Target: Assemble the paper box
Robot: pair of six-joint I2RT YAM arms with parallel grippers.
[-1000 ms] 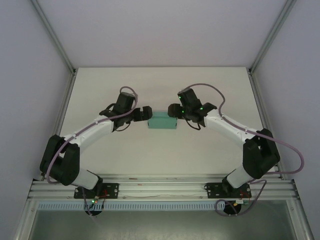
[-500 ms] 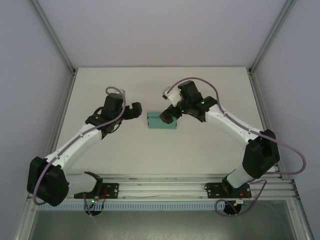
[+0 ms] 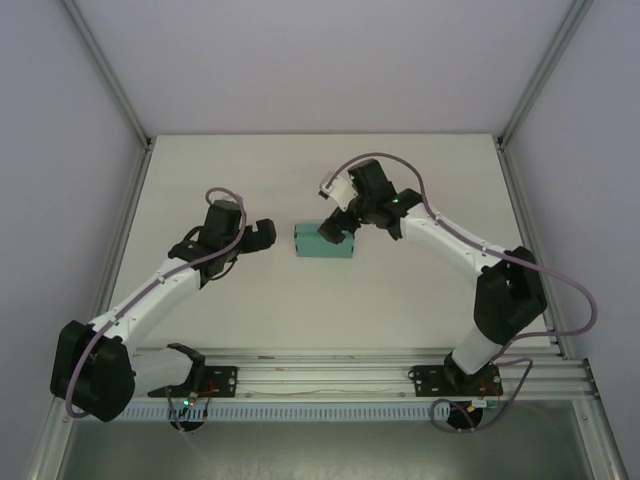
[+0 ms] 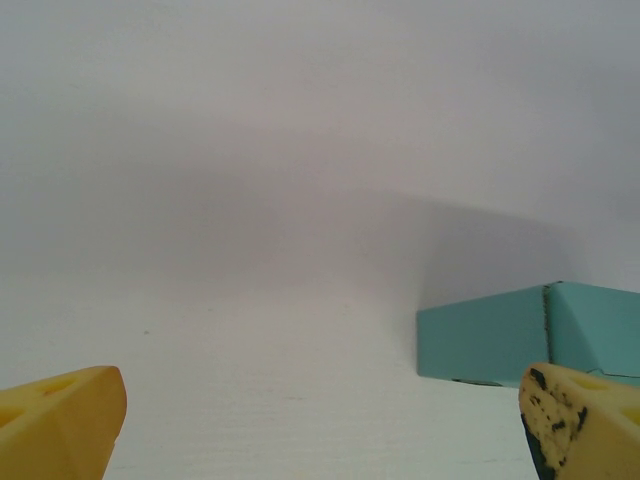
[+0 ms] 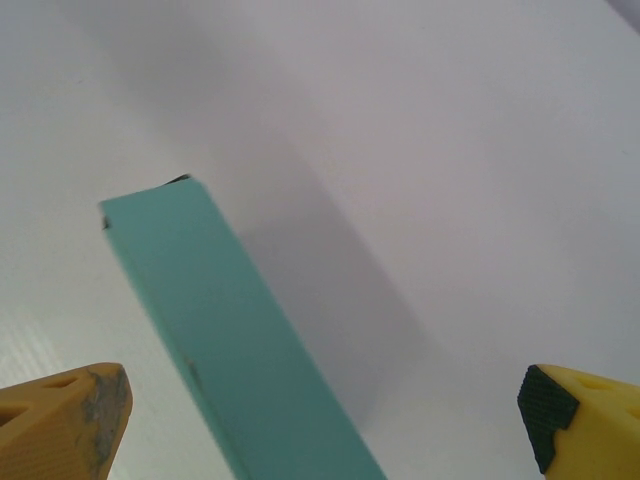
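- The white tabletop (image 3: 400,180) carries the paper box (image 3: 315,247) near its middle, folded into a closed teal block.
- The right gripper (image 3: 331,232) hangs over the box's right end, jaws spread wide, gripping nothing.
- The left gripper (image 3: 262,235) sits just left of the box, apart from it, jaws wide and empty.

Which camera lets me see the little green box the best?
The top external view: nearly the whole paper box shows there, lying on the table between the two arms. The left wrist view catches one corner at its right edge; the right wrist view shows one long side, cut off below.
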